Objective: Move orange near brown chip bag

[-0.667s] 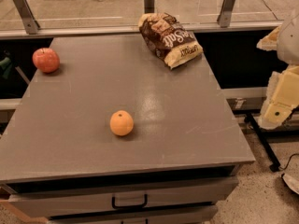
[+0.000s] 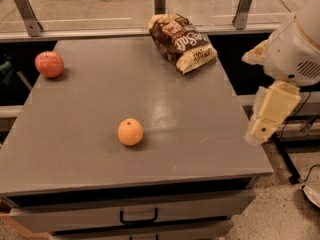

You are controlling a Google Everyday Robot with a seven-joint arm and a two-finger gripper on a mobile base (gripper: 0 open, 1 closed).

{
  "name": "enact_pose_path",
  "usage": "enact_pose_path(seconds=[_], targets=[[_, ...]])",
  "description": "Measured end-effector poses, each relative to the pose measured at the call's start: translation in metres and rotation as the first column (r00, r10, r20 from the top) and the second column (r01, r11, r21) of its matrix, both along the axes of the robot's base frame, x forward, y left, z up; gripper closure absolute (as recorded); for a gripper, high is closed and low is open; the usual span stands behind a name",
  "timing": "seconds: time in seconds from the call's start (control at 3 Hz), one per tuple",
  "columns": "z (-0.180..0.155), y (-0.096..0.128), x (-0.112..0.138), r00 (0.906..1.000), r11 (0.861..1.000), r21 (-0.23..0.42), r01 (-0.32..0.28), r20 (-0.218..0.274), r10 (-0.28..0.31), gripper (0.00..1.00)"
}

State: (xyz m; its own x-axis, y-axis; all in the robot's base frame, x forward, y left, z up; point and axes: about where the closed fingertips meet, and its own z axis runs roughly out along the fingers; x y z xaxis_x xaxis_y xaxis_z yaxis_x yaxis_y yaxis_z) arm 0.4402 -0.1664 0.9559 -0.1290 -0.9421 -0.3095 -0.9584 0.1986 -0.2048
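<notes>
The orange (image 2: 130, 132) sits on the grey table (image 2: 200, 134), in its front middle part. The brown chip bag (image 2: 181, 42) lies at the table's far edge, right of centre, crinkled, with white lettering. The two are well apart. My gripper (image 2: 270, 115) hangs at the right side of the view, just off the table's right edge, level with the orange and far to its right. It holds nothing that I can see.
A red apple (image 2: 49, 64) sits at the table's far left. A glass barrier with metal posts (image 2: 244, 6) runs behind the table. A drawer with a handle (image 2: 138, 216) is below the front edge. Cables lie on the floor at the right.
My arm has moved left, closer to the table's right edge, and fills more of the view. The orange, the bag and the apple have not moved.
</notes>
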Motion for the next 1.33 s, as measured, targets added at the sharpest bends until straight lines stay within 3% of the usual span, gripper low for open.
enact_pose_path(seconds=[0.33,0.67,1.0,1.33], targets=[[-0.027,0.072,0.0,0.9906,0.982,0.133,-0.131,-0.022,0.135,0.0],[-0.054,0.14,-0.001,0.9723,0.941,0.271,-0.205,-0.055,0.227,0.0],[-0.078,0.191,-0.006,0.9546,0.901,0.367,-0.232,-0.092,0.284,0.0],[-0.095,0.227,-0.004,0.9457,0.874,0.43,-0.228,-0.115,0.304,0.0]])
